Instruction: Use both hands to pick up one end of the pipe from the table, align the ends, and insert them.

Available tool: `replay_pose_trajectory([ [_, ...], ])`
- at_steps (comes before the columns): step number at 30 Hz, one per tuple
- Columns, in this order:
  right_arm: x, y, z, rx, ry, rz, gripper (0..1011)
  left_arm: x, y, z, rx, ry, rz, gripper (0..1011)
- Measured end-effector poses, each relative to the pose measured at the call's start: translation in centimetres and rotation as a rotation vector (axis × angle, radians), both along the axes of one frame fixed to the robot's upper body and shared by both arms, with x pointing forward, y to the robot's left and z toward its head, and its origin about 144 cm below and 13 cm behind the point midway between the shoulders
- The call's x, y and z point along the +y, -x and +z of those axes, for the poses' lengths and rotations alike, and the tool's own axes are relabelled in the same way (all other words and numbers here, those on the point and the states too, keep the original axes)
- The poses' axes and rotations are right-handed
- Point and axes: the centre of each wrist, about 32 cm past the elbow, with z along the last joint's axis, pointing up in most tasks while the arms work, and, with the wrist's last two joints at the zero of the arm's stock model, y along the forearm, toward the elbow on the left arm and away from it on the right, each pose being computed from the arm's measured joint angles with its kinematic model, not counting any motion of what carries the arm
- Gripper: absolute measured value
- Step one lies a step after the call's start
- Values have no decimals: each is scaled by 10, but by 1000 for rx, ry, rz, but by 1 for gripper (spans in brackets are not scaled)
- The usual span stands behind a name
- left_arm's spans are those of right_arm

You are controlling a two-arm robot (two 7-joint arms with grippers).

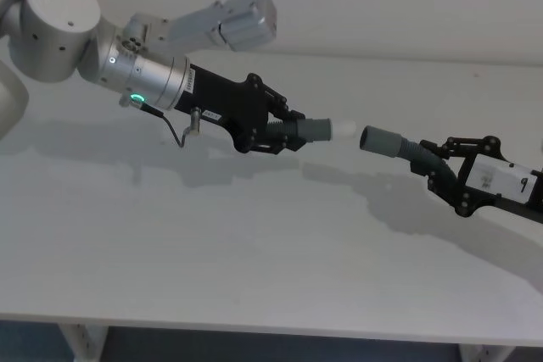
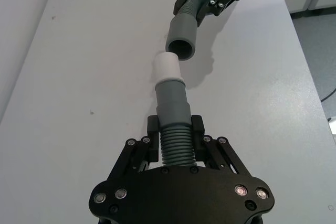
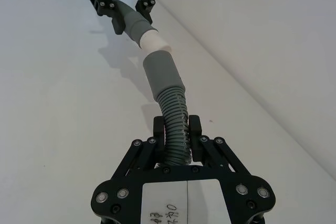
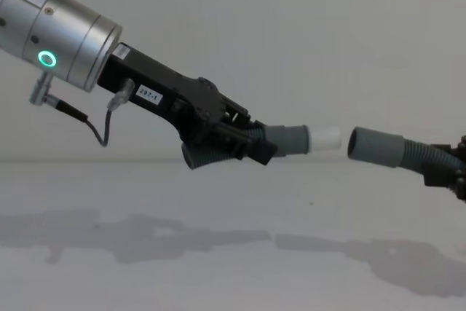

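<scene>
Label "297-1" (image 4: 148, 95) on left claw (image 4: 251, 143)

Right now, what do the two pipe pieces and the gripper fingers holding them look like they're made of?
Left piece: matte dark grey plastic, probably flexible, given the ribbed body; its narrow tip is smooth white plastic. Right piece: the same grey ribbed plastic with a smooth open cuff. Left gripper and right gripper: black, semi-matte linkage fingers with silver screws, either plastic or coated metal.

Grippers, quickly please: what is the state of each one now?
Left gripper: closed on the ribbed body of the white-tipped pipe piece.
Right gripper: closed on the ribbed body of the open-cuffed pipe piece.
</scene>
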Motion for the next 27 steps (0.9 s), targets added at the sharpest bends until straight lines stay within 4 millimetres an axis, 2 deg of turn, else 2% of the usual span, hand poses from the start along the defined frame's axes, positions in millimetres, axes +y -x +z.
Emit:
replay_pose_trajectory([
  [27, 1, -1, -1, -1, 4, -8, 262, -5, 0, -3, 18, 10, -10, 347],
])
